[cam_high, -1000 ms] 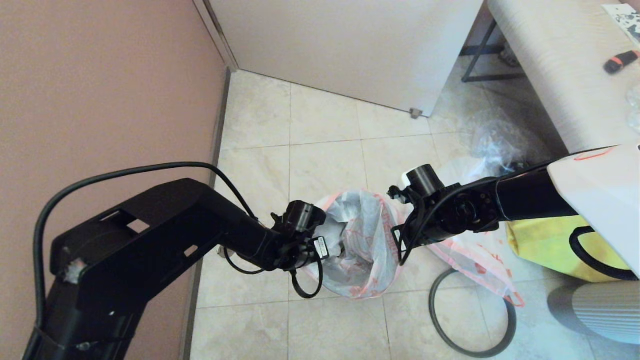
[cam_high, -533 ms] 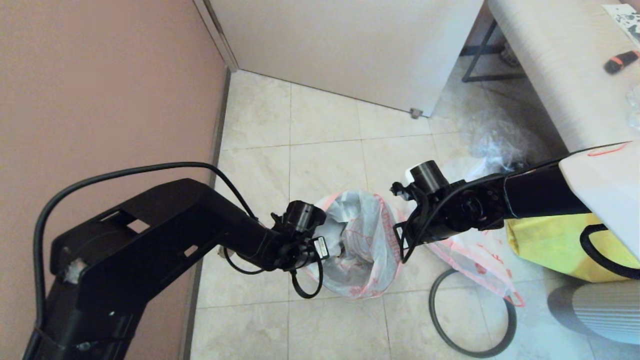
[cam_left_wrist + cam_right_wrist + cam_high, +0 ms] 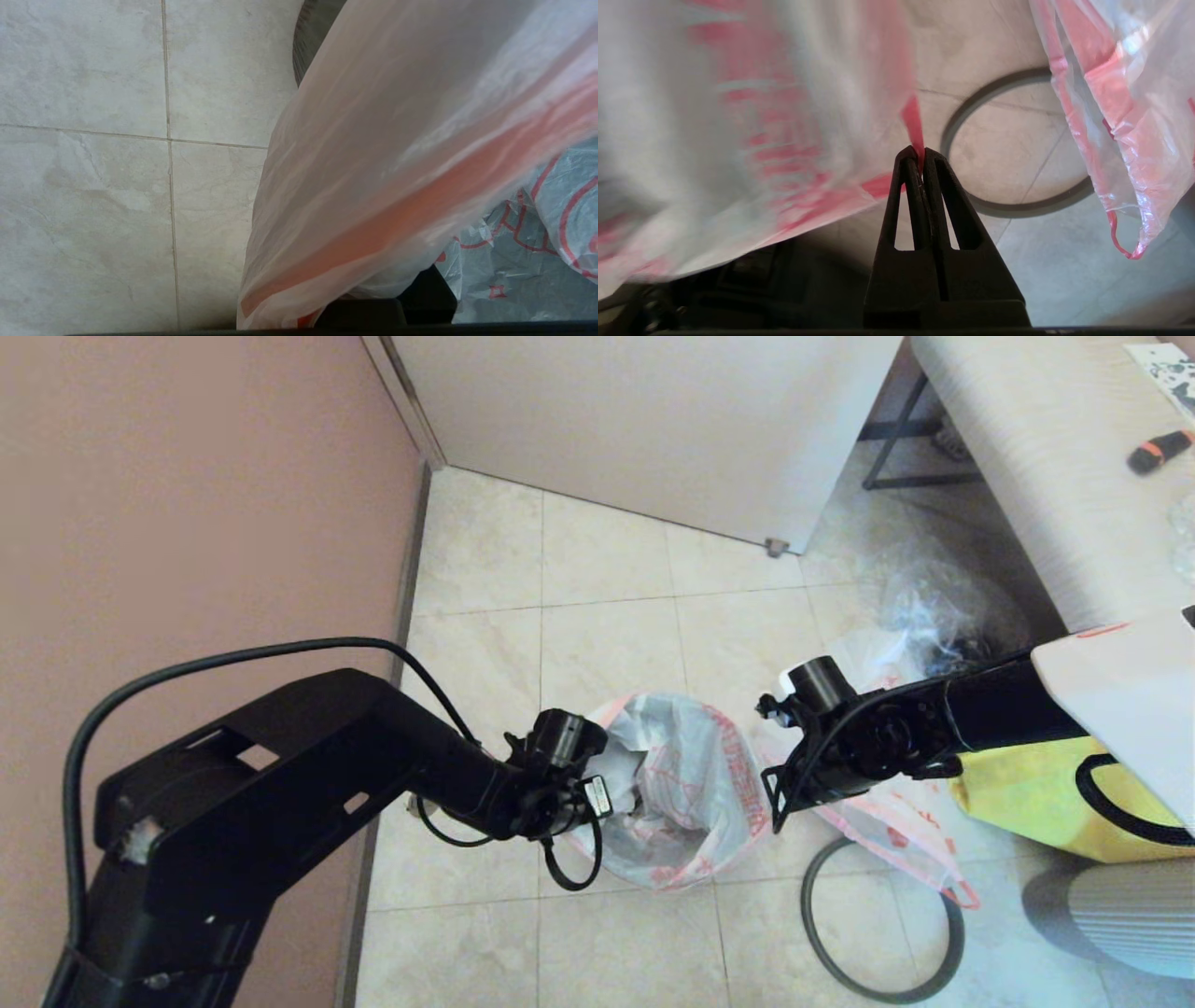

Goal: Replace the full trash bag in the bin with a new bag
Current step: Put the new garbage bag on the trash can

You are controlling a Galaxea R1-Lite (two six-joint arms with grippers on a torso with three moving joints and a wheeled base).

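1. The bin [image 3: 301,46] stands on the floor [image 3: 607,560], close to the wall at the floor's left edge.
2. The new bag [image 3: 686,784] sits inside the bin, with its mouth pulled wide over the top.
3. The left gripper [image 3: 597,798] is at the side of the bin nearest the wall. The plastic runs tight straight out of it, so it looks clenched on the new bag's edge.
4. The right gripper [image 3: 920,158] is at the other side of the bin. Its fingers are pressed together on the bag's pink band.
5. The other white bag [image 3: 896,831] lies on the floor to the right of the bin. I think it is the full trash bag, but I cannot see what is in it.
6. The grey hoop [image 3: 822,933] lies flat on the floor just beside that bag. It is not on the bin yet.
7. The plastic is very thin. If the two grippers pull too hard, it could rip at the pink band.
8. The right gripper holds only a tiny bit of band, so that bit could slip out. Then the bag's edge would flop back into the bin.
9. The bin is small and light. A sideways tug could tip it or slide it along the floor.
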